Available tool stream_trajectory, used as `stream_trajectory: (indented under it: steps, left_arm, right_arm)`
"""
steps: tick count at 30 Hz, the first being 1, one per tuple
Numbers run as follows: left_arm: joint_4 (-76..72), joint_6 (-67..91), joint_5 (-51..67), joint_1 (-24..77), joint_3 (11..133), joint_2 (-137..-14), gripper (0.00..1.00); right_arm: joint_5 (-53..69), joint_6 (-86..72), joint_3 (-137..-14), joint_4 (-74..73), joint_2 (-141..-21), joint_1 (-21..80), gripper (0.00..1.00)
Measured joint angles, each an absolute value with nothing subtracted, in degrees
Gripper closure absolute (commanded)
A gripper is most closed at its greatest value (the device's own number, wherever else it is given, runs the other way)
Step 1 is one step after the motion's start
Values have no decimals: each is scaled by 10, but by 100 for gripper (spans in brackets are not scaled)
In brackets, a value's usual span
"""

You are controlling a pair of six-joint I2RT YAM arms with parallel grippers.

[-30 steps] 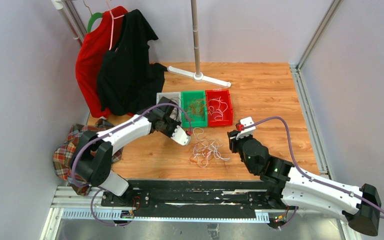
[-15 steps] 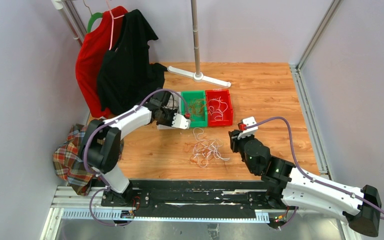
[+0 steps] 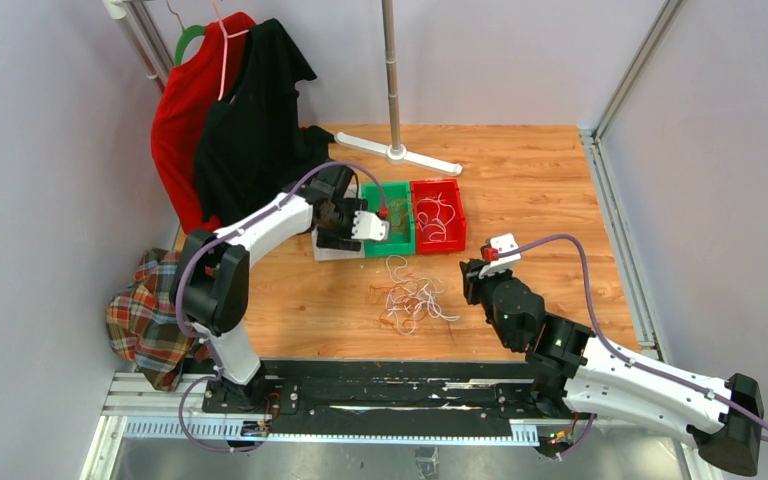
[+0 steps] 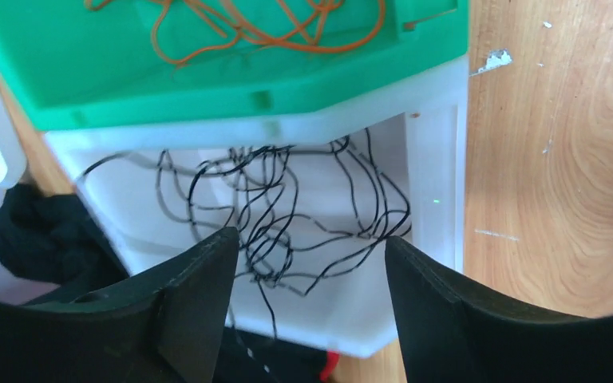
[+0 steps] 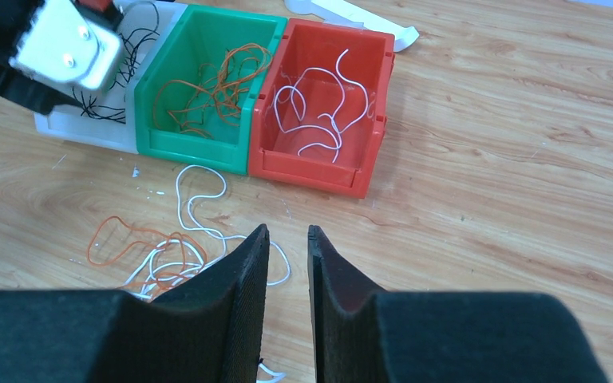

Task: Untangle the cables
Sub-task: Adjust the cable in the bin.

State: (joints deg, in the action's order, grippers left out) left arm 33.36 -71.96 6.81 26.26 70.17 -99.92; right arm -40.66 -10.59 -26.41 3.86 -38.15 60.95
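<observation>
Black wires (image 4: 287,215) are lying loose in the white bin (image 4: 435,199), and the left claw (image 4: 310,239) is hanging right over them with jaws spread wide, gripping nothing. Looks like the drop-off into that bin is the step in hand. To do it well, the claw should be lifting straight up with jaws kept wide, so no strand is snagging on a finger and riding back out over the wall. The green bin (image 4: 207,88) alongside is holding orange wires (image 4: 239,32), and the red bin (image 5: 319,171) is holding white wires (image 5: 319,104). So sorting by colour seems to be the plan. The tangle (image 3: 412,300) of white and orange strands is sitting on the tabletop (image 3: 540,180) just in front of the bins, between the two arms. The right claw (image 5: 287,235) is waiting beside it on the right, jaws narrowed to a slim gap with nothing showing between them. For the next pick, going for one free end at the tangle's edge and pulling slowly away from the heap is probably safest. Thin springy strands are likely to be dragging their neighbours along. The tabletop is light wood grain, with small white flecks near the bins. The room is a grey-walled cell with metal framing. At the back left a red shirt (image 3: 185,110) and a black garment (image 3: 255,120) are hanging from a rack. A metal pole (image 3: 392,70) on a white foot is standing at the back, and a plaid cloth (image 3: 140,310) is bunched off the left edge.
</observation>
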Motion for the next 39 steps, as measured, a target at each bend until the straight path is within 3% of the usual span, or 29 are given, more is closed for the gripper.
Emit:
stream_trajectory:
  steps: [10, 21, 28, 34, 39]
  left_arm:
    - [547, -677, 119, 247, 839, -953, 20]
    - [651, -631, 157, 215, 895, -931, 23]
    - [623, -535, 159, 117, 976, -960, 29]
    - [559, -475, 177, 114, 932, -977, 34]
    - [493, -454, 178, 114, 888, -993, 46]
  right_arm:
    - [-407, -105, -264, 39, -381, 609, 75]
    - [-406, -105, -264, 39, -377, 609, 75]
    - [-406, -105, -264, 39, -379, 609, 75]
    - [-406, -105, -264, 40, -390, 608, 76]
    - [-406, -105, -264, 40, -394, 606, 77]
